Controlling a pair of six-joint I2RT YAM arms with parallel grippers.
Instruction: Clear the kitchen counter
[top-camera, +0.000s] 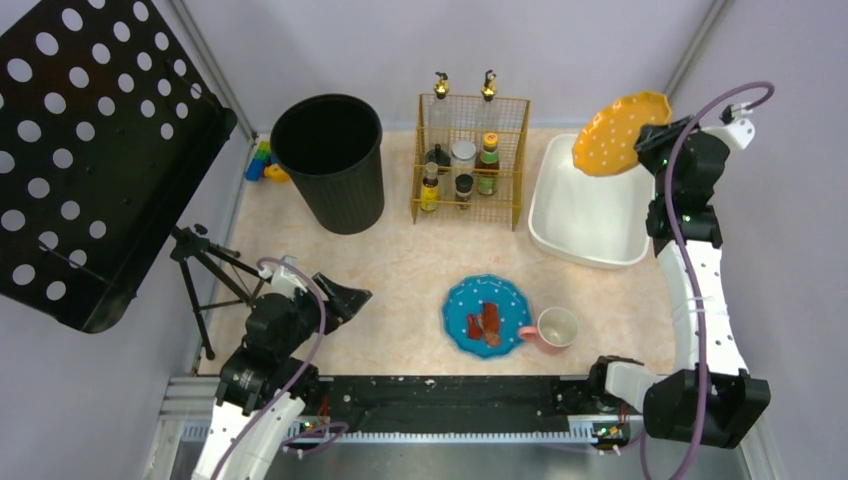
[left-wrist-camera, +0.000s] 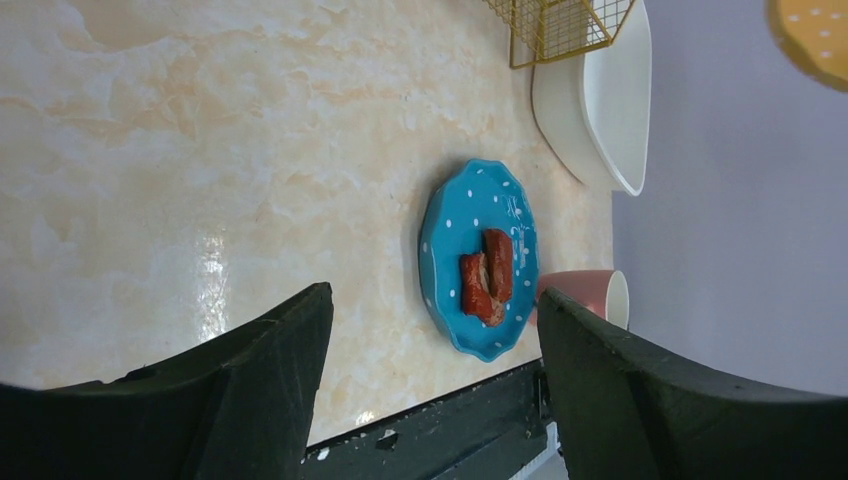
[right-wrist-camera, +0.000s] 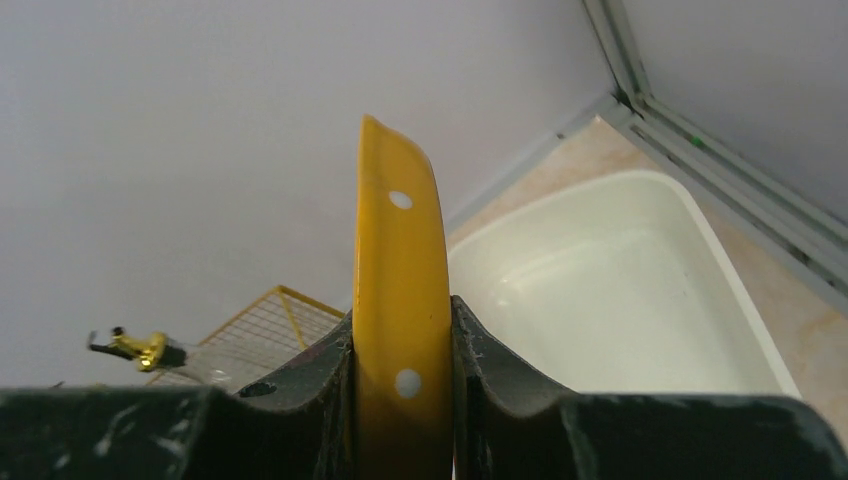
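At the far left a black perforated panel (top-camera: 90, 150) stands on a tripod (top-camera: 200, 280), and it hangs partly over the left edge of the kitchen counter (top-camera: 400, 265). The counter is the pale marbled top which fills the middle of the top view, and all the other things stand on it or above it. The left gripper (top-camera: 350, 300) hovers over the near left part of the counter. Its jaws stand wide apart and hold nothing; between them the wrist camera shows only bare counter and the dishes further right. Behind it, at the far side, a tall black bin (top-camera: 330, 160) stands upright, with some small coloured things (top-camera: 262, 160) just beside it in the corner; what they are I cannot tell. To the right of the bin there is a gold wire rack (top-camera: 470, 205) with several bottles (top-camera: 488, 160) inside. In front of the rack, near the front edge, lies a blue dotted plate (top-camera: 460, 305) with red pieces of food (top-camera: 487, 322) on it, and a pink cup (top-camera: 555, 330) touches its right rim. Further right a white tub (top-camera: 590, 215) sits at the far right of the counter. The right gripper (top-camera: 652, 140) is closed on the rim of a yellow dotted plate (top-camera: 620, 132), holding it tilted in the air over the far end of the tub.
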